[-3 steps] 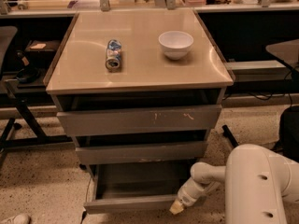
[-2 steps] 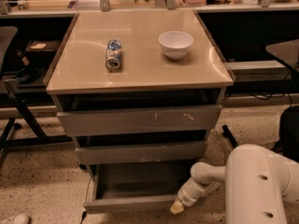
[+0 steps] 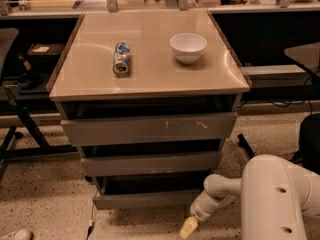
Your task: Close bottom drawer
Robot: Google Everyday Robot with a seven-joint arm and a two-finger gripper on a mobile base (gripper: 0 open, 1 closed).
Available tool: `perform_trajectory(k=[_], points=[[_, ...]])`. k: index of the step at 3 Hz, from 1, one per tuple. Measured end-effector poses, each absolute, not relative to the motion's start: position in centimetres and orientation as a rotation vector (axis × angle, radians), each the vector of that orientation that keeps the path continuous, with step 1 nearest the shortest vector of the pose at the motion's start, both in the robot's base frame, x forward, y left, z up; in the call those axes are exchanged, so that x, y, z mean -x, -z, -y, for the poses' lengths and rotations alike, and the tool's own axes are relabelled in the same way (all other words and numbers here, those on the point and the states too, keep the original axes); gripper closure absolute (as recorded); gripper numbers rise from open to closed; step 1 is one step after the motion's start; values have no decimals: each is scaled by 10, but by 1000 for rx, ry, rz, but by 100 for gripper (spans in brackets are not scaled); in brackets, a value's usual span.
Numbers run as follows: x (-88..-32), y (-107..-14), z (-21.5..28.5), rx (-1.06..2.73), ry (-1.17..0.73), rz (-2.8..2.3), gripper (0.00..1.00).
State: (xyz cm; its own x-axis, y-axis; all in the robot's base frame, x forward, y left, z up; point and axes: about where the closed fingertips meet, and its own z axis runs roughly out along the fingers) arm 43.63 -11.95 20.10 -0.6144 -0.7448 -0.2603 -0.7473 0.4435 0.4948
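Observation:
The bottom drawer [image 3: 145,200] is the lowest and narrowest grey front of the cabinet. It stands out only a little, with a dark gap above its front. My gripper [image 3: 189,228] is low near the floor, just in front of and below the drawer front's right end. Its pale yellowish tip points down and to the left. The white arm [image 3: 272,199] reaches in from the lower right.
The middle drawer [image 3: 150,163] and the scratched top drawer [image 3: 150,129] sit above. A lying can [image 3: 121,59] and a white bowl [image 3: 188,47] rest on the beige cabinet top [image 3: 150,79]. A chair base [image 3: 20,129] stands at the left on the speckled floor.
The bottom drawer has slid back into the cabinet; before it stood far out with its tray showing. My gripper has stayed almost where it was, near its right end.

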Motion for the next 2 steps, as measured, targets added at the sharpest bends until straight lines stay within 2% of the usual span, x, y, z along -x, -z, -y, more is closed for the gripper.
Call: perform_trajectory(k=[1,2], points=[[-436,-201,119,1378,-917,-2665,0],[-436,-201,119,1378,-917,-2665,18]])
